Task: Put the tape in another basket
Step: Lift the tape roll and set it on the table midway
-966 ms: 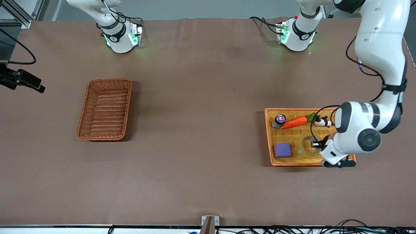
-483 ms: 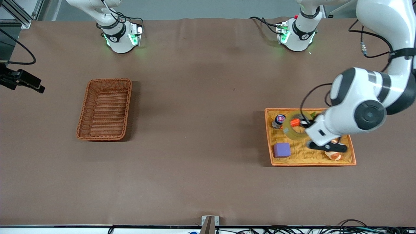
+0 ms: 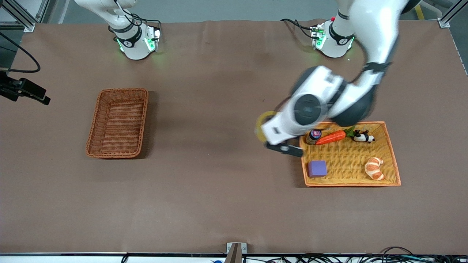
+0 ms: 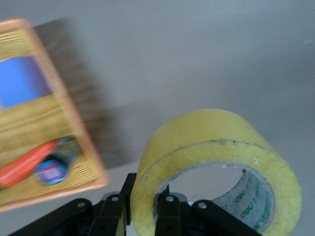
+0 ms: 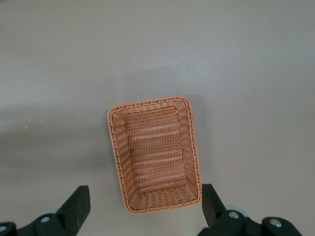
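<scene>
Front view, centre right of the frame: we see the left gripper point(image 3: 264, 128) up in the air over bare table point(image 3: 219, 190), just beside the orange-yellow tray point(image 3: 393, 153) at the edge that faces the middle of the table. Its fingers point(image 4: 167, 211) are clenched on the wall of the tape point(image 3: 261, 124), one inside the ring and one outside, as the left wrist view shows; the roll hangs clear of the table surface. In the front view the arm is smeared, so we can make out only a yellow arc of the roll there, at the gripper's tip.

Lower right of the frame: the tray holds a carrot point(image 3: 331, 137), a small dark jar point(image 3: 313, 136), a panda figure point(image 3: 362, 137), a purple block point(image 3: 317, 168) and a croissant point(image 3: 374, 168).

Centre left of the frame: the basket point(image 3: 117, 123), reddish-brown wicker, lies toward the right arm's end of the table, well apart from the tape.

The right gripper point(image 5: 145, 216) waits high over the basket, which sits centred in the right wrist view between its widely parted fingers; it grasps nothing.
</scene>
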Available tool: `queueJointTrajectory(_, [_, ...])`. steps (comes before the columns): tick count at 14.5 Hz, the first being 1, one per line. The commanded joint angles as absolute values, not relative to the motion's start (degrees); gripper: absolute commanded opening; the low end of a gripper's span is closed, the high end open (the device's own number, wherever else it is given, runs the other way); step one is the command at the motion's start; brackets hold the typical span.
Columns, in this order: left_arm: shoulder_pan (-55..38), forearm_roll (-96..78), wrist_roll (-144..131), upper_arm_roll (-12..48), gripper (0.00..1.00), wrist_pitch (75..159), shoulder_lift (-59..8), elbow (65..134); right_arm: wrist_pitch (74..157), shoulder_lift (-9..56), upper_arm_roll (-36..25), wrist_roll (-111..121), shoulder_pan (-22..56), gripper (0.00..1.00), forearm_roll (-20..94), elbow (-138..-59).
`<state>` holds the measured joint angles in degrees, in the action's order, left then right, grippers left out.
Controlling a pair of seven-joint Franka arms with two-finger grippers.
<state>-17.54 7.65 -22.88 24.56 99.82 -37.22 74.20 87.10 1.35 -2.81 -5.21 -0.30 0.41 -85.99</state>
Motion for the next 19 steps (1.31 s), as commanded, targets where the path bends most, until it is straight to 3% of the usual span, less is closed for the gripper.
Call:
queueJointTrajectory(1, [-23.18,8.00,-26.27,24.08,0.00,104.48,-42.79,69.43,87.10,0.53,-2.64,-5.10,-1.32,1.00,0.87,-86.57])
queueJointTrajectory(6, [-28.04,7.65,-32.59,24.34,0.00,118.80,-51.40,66.71,87.54,0.61,-2.72,-4.92,-1.67,1.00,0.96,-86.57])
queueJointTrajectory(12, [-33.30,3.78,-40.24,22.68,0.03,123.65,-56.24,66.80,89.56,0.88,-2.46,-4.92,-0.88,1.00,0.35,-87.45])
queueJointTrajectory(15, [-34.89,3.87,-41.92,21.71,0.13,126.83,-57.74,66.88,89.82,0.88,-2.46,-5.01,-0.97,1.00,0.35,-87.63])
queueJointTrajectory(19, [-34.89,4.13,-42.19,21.53,0.45,126.74,-56.60,67.41,89.83,0.79,-2.46,-5.01,-1.14,1.00,0.53,-87.19])
